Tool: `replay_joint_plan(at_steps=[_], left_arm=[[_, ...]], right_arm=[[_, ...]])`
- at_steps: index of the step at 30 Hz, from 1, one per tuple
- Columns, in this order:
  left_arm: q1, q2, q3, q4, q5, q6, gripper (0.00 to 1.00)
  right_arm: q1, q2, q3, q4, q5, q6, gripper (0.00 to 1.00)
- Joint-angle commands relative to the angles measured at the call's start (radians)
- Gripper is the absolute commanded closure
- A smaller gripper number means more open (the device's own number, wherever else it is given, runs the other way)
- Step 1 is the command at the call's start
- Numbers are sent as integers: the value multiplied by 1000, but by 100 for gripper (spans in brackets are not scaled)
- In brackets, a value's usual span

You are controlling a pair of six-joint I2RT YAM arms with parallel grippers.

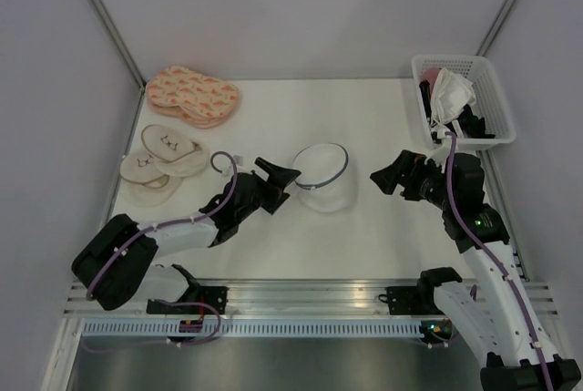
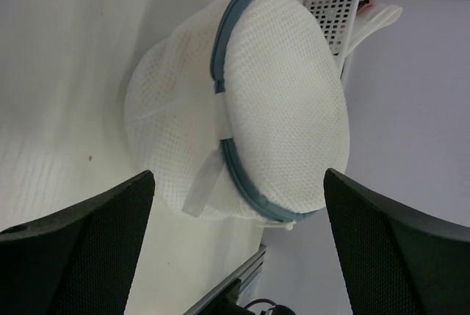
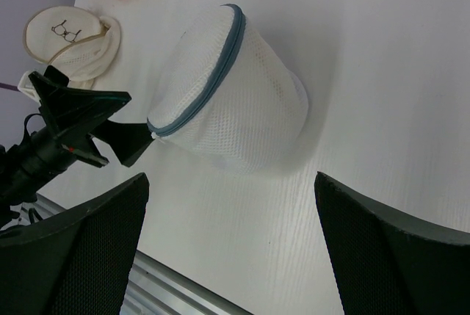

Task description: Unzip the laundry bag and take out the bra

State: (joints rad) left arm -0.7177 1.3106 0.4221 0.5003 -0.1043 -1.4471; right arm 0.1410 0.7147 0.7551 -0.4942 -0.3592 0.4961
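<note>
The laundry bag (image 1: 323,181) lies in the middle of the table (image 1: 273,118). It is a white mesh drum, tilted, and the grey-blue zip (image 2: 218,51) round its rim looks closed. The left gripper (image 1: 281,175) is just beside it with fingers spread wide. The right gripper (image 1: 383,179) is further off, likewise spread and empty.

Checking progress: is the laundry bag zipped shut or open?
Looks shut: the zip line round the laundry bag runs unbroken, no gap showing.

laundry bag (image 1: 323,181): 1 | basket (image 1: 497,90): 1 | pink slippers (image 1: 191,95): 2 | cream slippers (image 1: 168,143): 2 | robot arms (image 1: 164,236): 2
</note>
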Motion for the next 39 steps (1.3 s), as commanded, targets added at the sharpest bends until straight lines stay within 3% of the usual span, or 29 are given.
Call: replay_joint_plan(at_steps=[1, 9, 13, 15, 16, 18, 19, 20, 24, 34, 39], left_arm=[[20, 64, 87, 110, 64, -39, 0], [38, 252, 224, 124, 231, -111, 0], [38, 286, 282, 24, 284, -87, 12], [38, 280, 267, 43, 279, -85, 29], [40, 277, 251, 52, 275, -82, 45], [41, 271, 241, 75, 275, -84, 66], [41, 269, 239, 78, 276, -82, 87], [41, 268, 239, 78, 276, -82, 96], [38, 254, 245, 77, 272, -75, 98], [-6, 216, 314, -3, 230, -36, 98], [-15, 202, 300, -33, 238, -12, 98]], right_arm=[[6, -23, -13, -12, 2, -18, 2], [9, -18, -42, 20, -23, -7, 2], [17, -4, -46, 26, -30, -10, 2], [19, 6, -49, 31, -37, -11, 2], [25, 8, -54, 35, -41, -13, 2], [34, 22, -57, 51, -63, -7, 2], [40, 28, -54, 55, -72, -5, 4], [51, 35, -51, 62, -72, -7, 9], [127, 61, -27, 65, -44, 4, 13], [515, 190, -11, 183, 235, 120, 15], [591, 304, 47, 244, 269, 133, 19]])
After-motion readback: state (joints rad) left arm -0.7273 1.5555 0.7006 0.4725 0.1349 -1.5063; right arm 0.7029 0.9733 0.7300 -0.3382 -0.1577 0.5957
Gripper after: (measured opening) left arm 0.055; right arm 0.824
